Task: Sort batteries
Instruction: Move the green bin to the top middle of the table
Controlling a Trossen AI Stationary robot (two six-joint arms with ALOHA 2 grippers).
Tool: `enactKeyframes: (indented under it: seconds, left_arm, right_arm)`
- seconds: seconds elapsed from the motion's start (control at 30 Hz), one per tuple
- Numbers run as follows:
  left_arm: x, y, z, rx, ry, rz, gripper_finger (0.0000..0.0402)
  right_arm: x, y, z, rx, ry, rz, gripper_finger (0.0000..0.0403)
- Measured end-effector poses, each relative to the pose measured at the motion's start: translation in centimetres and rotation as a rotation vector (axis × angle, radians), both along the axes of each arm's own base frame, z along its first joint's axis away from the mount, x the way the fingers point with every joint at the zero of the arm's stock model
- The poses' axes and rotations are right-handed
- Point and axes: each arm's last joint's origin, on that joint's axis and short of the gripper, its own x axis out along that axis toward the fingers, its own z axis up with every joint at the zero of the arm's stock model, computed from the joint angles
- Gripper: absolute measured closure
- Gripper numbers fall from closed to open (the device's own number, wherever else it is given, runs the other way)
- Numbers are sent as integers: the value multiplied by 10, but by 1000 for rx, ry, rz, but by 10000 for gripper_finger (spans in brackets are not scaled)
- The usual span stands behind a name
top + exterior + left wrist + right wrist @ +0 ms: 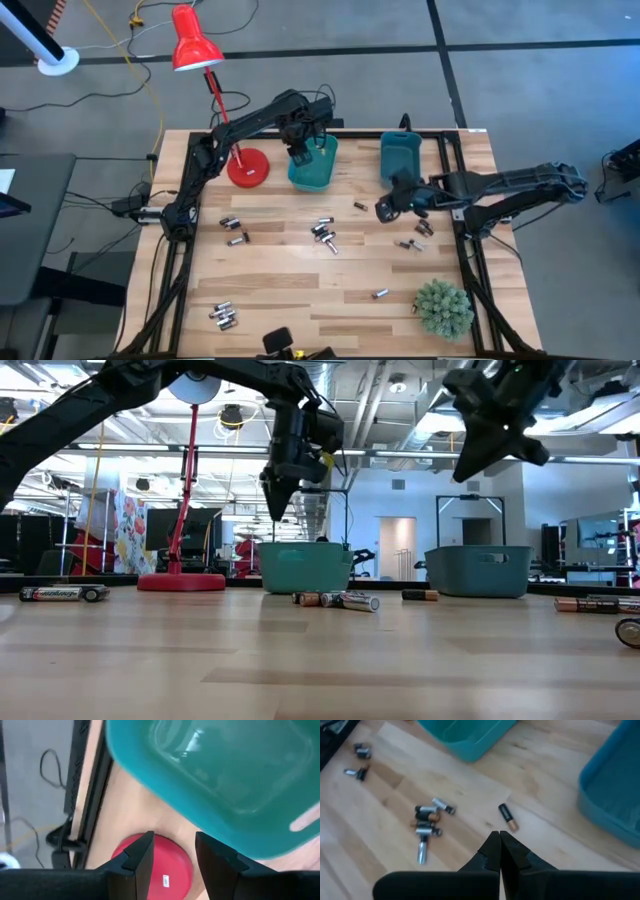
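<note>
2 teal bins stand at the far side of the table (260, 300): the left bin (313, 165) beside the red lamp (200, 50), the right bin (402, 157) well apart from it. The batteries lie loose on the wood in clusters: 4 by the left rail (233, 231), about 4 in the middle (324, 234), 1 alone near the right bin (360, 206), about 4 under the right arm (415, 238), 1 toward the front (380, 293) and about 5 at the front left (222, 316) (small, so counts are rough). No brand or label is readable. 1 small green plant (443, 307) sits front right.

The left gripper (302, 153) hangs above the left bin, fingers apart and holding nothing. The right gripper (385, 209) hovers over the table near the lone battery, fingers pressed together, empty.
</note>
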Motion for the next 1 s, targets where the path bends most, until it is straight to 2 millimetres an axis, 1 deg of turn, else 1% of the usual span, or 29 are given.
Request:
enactKeyframes:
  seconds: [0.1, 0.2, 0.47, 0.53, 0.63, 0.7, 0.9, 1.0]
  left_arm:
    - [-2, 2, 0, -53, -12, -65, 263]
    - [-4, 6, -4, -76, -6, -76, 263]
    - [-29, 7, -42, -183, 164, -75, 264]
    - [-33, 8, -53, -213, 188, -67, 264]
    - [-34, 7, -65, -249, 177, -61, 264]
    - [-33, 5, -68, -291, 157, -58, 264]
    - [-22, 0, -69, -283, 79, -83, 264]
    - [-21, -2, -69, -308, 62, -83, 264]
  right_arm:
    - [0, -5, 0, 0, 1, -24, 385]
    - [0, -6, 0, 0, 1, -29, 385]
    - [0, -8, 0, -19, 14, -12, 385]
    - [0, -10, 0, -19, 14, -19, 385]
    - [-1, -13, 0, -22, 16, -30, 385]
    - [-1, -15, 0, -26, 19, -33, 385]
    - [-1, -16, 0, -29, 21, -38, 385]
    - [-1, -16, 0, -29, 21, -37, 385]
